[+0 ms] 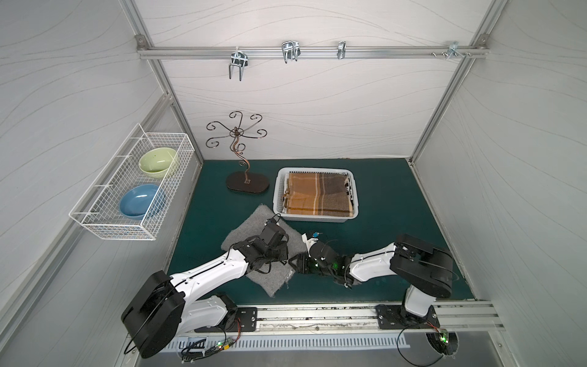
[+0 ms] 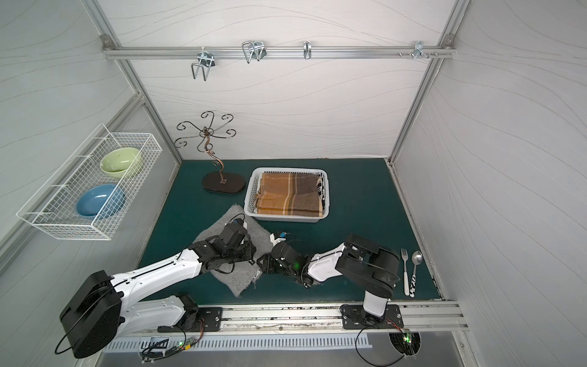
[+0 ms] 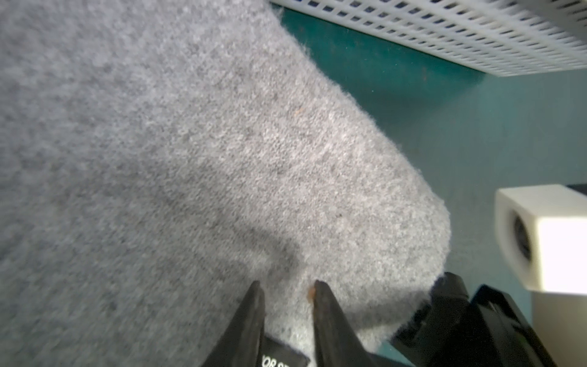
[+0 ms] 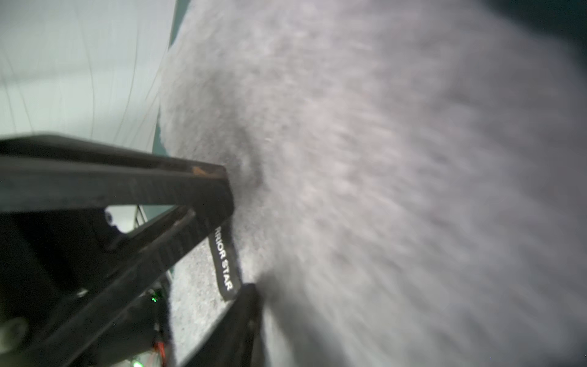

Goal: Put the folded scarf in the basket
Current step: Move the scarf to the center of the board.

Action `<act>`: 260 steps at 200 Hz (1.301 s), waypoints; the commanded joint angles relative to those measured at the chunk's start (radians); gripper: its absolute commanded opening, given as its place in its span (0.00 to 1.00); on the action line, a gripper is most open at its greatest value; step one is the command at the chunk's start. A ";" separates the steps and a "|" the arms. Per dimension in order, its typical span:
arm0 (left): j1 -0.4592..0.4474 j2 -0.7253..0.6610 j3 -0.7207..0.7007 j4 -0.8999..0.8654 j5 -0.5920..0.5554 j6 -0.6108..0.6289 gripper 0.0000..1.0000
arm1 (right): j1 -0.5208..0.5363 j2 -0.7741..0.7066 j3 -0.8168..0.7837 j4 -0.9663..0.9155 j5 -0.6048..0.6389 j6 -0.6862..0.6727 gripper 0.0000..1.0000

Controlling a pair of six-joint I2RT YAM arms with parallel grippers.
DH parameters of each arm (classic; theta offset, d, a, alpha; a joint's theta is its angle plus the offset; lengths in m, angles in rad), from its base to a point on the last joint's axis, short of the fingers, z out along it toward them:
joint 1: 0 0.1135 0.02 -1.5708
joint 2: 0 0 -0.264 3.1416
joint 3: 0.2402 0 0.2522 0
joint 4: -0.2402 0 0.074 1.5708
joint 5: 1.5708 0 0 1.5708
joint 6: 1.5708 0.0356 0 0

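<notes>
A grey folded scarf (image 1: 259, 217) (image 2: 236, 281) lies on the green mat in front of the basket. My left gripper (image 1: 283, 255) (image 3: 287, 286) is over its right side, open above the grey fabric near a black label. From the right, my right gripper (image 1: 293, 263) (image 4: 243, 241) is open at the same edge, both fingers above the scarf (image 4: 381, 159). The white perforated basket (image 1: 317, 169) (image 2: 326, 198) (image 3: 444, 31) stands further back, and a brown plaid scarf (image 1: 317, 193) lies inside it.
A metal jewellery stand (image 1: 247, 182) sits left of the basket. A white wire rack (image 1: 95, 219) on the left wall holds a green bowl (image 1: 157, 163) and a blue bowl (image 1: 139, 201). A fork (image 2: 405, 270) and spoon (image 2: 416, 257) lie at the right. Hooks hang from the rear rail (image 1: 317, 52).
</notes>
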 commanded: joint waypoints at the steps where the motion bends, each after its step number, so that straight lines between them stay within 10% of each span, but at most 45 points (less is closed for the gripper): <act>1: 0.000 -0.016 0.047 -0.020 -0.034 0.031 0.31 | -0.026 0.041 -0.051 -0.030 -0.068 0.016 0.23; 63: 0.115 -0.021 0.089 -0.074 -0.047 0.115 0.32 | -0.290 -0.264 -0.182 -0.470 -0.358 -0.243 0.09; 128: 0.221 0.099 0.105 0.024 -0.043 0.217 0.38 | -0.623 -0.463 -0.240 -0.716 -0.514 -0.430 0.30; 186: 0.227 0.127 0.033 0.147 0.096 0.195 0.46 | -0.645 -0.629 -0.260 -0.740 -0.427 -0.370 0.59; 260: 0.228 0.171 0.031 0.064 -0.007 0.215 0.51 | -0.644 -0.632 -0.327 -0.620 -0.432 -0.266 0.65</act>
